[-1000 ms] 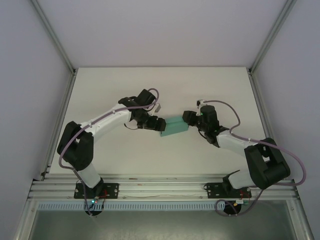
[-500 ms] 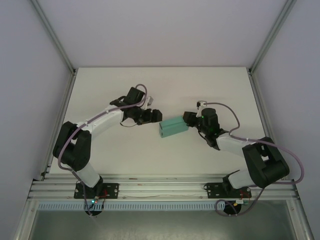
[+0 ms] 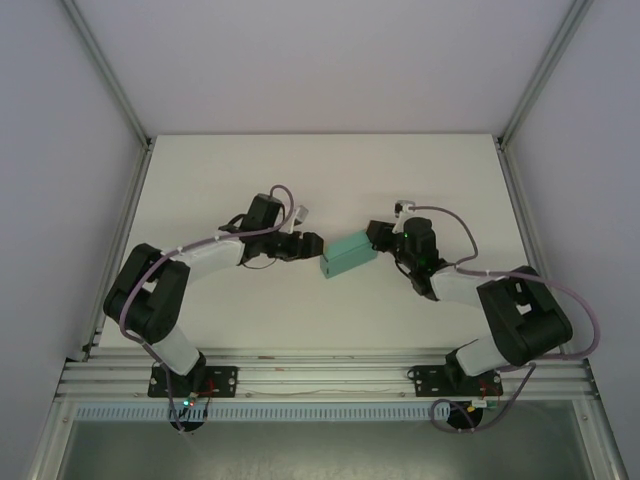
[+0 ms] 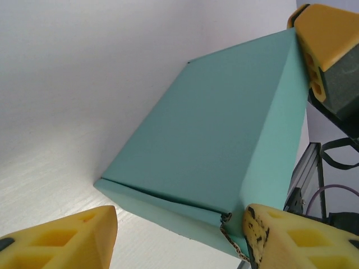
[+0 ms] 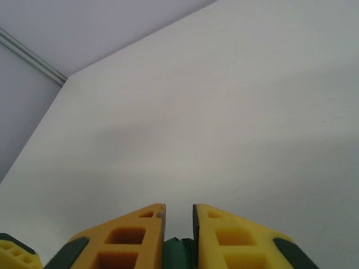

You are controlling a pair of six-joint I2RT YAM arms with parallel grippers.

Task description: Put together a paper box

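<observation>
Box, folded into a teal block, is near the middle of the top view, above the white table. Its long axis runs from lower left to upper right, between the two grippers. The left gripper sits at its left end with the jaws open. In the left wrist view its yellow fingers occupy the two lower corners: the one at lower left is apart from the card, and the one at lower right meets the box's near corner, where the card edge looks frayed. From there the box rises toward the upper right of that frame, with its near lower edge off the table (a slightly gaping seam runs along that edge). The right gripper is at the box's right end, and one of its fingers shows at the top right of the left wrist view, against the box's far upper corner. In the right wrist view its fingers stand almost together at bottom centre. There is a narrow slit between them and bare table beyond; whether they pinch any card I cannot tell.
</observation>
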